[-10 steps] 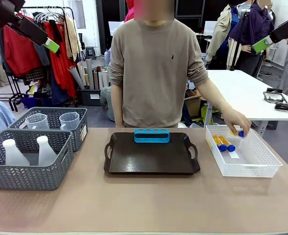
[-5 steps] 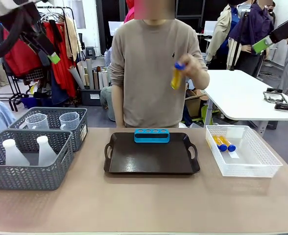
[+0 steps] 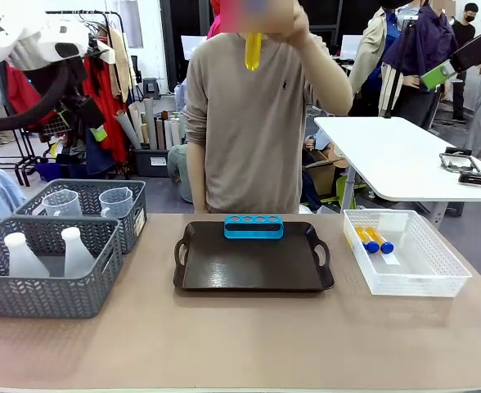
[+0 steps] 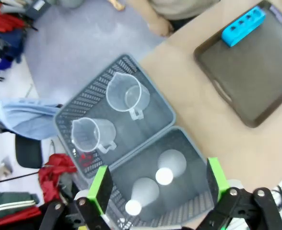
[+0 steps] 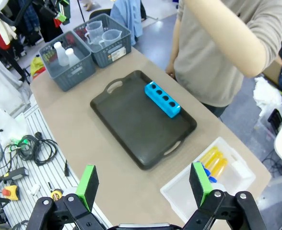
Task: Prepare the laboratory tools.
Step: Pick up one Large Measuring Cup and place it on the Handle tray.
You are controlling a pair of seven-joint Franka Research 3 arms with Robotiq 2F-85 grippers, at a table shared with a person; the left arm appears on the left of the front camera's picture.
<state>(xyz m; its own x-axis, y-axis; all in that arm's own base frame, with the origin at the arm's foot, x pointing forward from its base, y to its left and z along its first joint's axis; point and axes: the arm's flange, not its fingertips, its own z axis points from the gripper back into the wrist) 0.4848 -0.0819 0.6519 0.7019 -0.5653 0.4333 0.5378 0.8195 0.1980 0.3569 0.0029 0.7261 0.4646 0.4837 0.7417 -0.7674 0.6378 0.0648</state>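
Note:
The person holds one yellow test tube [image 3: 253,49] upright at head height. Two blue-capped yellow test tubes [image 3: 372,239] lie in the white basket [image 3: 412,288]. The small blue rack [image 3: 253,227] stands with its holes bare at the far edge of the dark tray [image 3: 249,274]. Two white flasks [image 4: 164,175] and two clear beakers [image 4: 126,96] sit in the grey baskets [image 3: 52,223]. My left gripper [image 4: 158,184] hangs open high above the flasks. High over the table's near right side, my right gripper [image 5: 143,184] is open, holding nothing.
A white table [image 3: 404,155] with small dark items stands behind on the right. A clothes rack [image 3: 101,74] stands at the back left. Cables and tools [image 5: 30,153] lie on a white panel beside the table.
The person's hand lifted one test tube out of the white basket and raised it to head height. My left arm swung further into the upper left of the front view.

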